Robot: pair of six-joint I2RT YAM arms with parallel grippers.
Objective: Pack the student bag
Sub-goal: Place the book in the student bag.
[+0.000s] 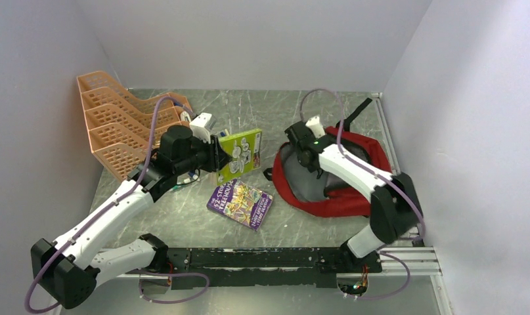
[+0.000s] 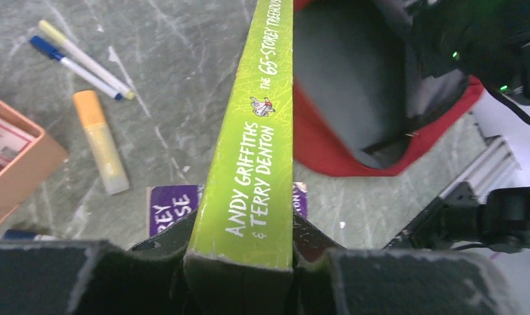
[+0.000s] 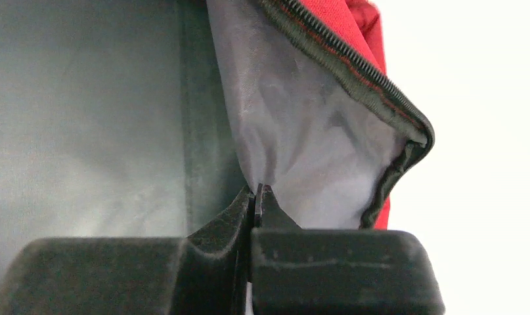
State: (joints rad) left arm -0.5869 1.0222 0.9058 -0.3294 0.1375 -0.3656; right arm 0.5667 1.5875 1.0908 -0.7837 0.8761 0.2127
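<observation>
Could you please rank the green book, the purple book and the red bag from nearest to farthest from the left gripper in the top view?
1. The green book: clamped in the left gripper itself.
2. The purple book: lying flat, just below the gripper in the picture.
3. The red bag: farthest, over on the right side.

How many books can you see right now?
2: green book in the left gripper, purple book flat on the table near it; the orange rack may hide more.
</observation>
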